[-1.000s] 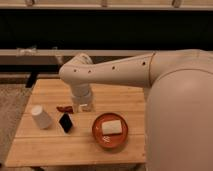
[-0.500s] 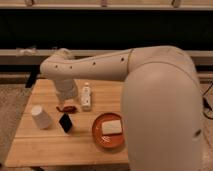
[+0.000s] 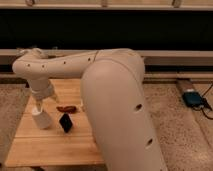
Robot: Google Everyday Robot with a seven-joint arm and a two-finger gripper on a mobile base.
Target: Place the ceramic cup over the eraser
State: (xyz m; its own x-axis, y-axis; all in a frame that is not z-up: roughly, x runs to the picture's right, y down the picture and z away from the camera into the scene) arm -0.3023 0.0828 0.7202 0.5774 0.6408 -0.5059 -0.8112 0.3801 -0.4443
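The ceramic cup (image 3: 42,119) is a small white tapered cup standing on the left part of the wooden table (image 3: 50,145). The eraser (image 3: 65,122) is a small black wedge just right of the cup, a short gap apart from it. My gripper (image 3: 38,107) hangs from the white arm (image 3: 55,67) directly above the cup, at or just over its top.
A small red-brown thing (image 3: 66,108) lies behind the eraser. My large white arm segment (image 3: 120,110) covers the right side of the table and whatever stands there. A dark wall and a ledge run behind the table. A blue device (image 3: 192,97) lies on the floor at right.
The arm has swung left and its bulk has come closer to the camera, hiding the bottle and the orange plate. The gripper has moved from mid-table to right above the cup.
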